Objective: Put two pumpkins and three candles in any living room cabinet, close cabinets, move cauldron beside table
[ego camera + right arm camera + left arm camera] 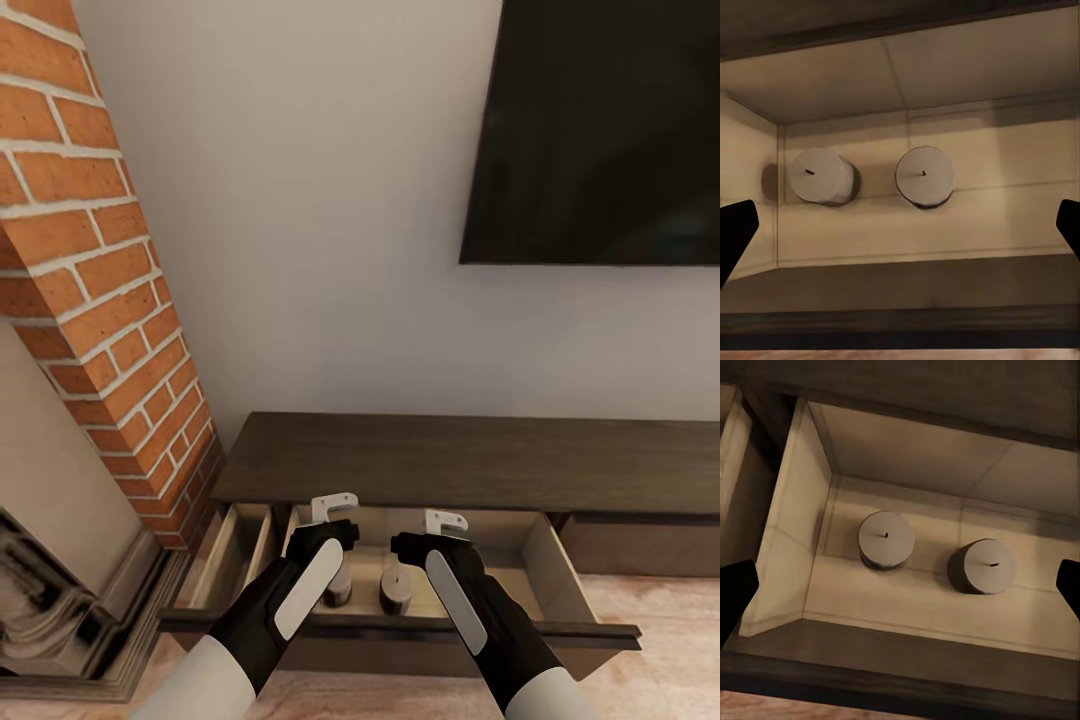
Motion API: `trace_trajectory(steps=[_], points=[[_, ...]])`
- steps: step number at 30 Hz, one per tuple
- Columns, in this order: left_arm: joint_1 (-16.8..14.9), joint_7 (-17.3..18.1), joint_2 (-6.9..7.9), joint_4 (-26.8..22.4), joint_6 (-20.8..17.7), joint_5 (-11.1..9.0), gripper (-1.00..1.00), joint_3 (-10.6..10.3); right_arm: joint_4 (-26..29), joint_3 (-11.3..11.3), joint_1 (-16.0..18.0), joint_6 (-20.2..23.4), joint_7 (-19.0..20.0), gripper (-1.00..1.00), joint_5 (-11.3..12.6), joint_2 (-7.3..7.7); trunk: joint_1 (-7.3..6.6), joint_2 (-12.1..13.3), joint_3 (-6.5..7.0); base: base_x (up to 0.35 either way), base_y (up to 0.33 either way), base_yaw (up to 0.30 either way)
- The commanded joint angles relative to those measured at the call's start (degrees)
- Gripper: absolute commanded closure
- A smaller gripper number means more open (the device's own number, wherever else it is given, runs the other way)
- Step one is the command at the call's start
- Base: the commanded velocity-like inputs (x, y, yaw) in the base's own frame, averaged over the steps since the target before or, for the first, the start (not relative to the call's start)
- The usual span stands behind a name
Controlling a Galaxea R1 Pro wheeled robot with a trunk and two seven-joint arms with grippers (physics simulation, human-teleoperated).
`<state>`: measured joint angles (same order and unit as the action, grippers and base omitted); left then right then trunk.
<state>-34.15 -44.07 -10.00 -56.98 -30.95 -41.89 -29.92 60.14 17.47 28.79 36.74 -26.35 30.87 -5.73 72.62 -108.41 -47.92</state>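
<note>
The long dark-brown cabinet (450, 460) stands against the wall with a wide drawer (548, 560) pulled out. Two stubby olive-tan candles (338, 588) (398, 590) stand upright side by side on its pale floor, near the left end. My left gripper (335, 540) hovers open above them, and its wrist view looks down on both candles (886, 538) (982, 565). My right gripper (420, 548) hangs open beside it over the same drawer, with the candles (821, 175) (925, 176) below. Neither gripper holds anything. The pumpkins and the cauldron are out of view.
A narrower drawer (235, 550) at the cabinet's left end is also pulled out. A brick fireplace (100, 300) rises at the left and a dark TV (600, 130) hangs on the wall above. Wood floor (660, 610) shows at the right.
</note>
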Motion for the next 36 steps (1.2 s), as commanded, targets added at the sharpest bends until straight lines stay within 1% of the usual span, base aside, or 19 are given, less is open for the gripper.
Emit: trace_trajectory(steps=[1,13,29,36], points=[[0.0,-0.5,0.0,-0.1,-0.1,-0.4,-1.0,-0.1,0.1,0.1,0.0,0.0,-0.6,-1.0,0.6,0.02,-0.23,0.4,0.13,0.0,0.0,0.0],[0.0,-0.5,0.0,-0.1,-0.2,-0.3,-1.0,-0.1,0.2,0.1,0.0,-0.2,-0.6,-1.0,0.7,0.03,-2.87,5.2,2.28,0.0,0.0,-0.014],[0.0,-0.5,0.0,-0.1,-0.2,-0.4,-1.0,-0.1,0.2,0.1,0.0,-0.1,-0.6,-1.0,0.7,0.02,-6.38,11.6,5.17,0.0,0.0,-0.265],[0.0,-0.4,0.0,-0.1,-0.2,-0.3,-1.0,-0.1,0.3,0.1,0.0,0.1,-0.6,-1.0,0.7,0.02,-7.92,14.4,6.72,0.0,0.0,-0.268]])
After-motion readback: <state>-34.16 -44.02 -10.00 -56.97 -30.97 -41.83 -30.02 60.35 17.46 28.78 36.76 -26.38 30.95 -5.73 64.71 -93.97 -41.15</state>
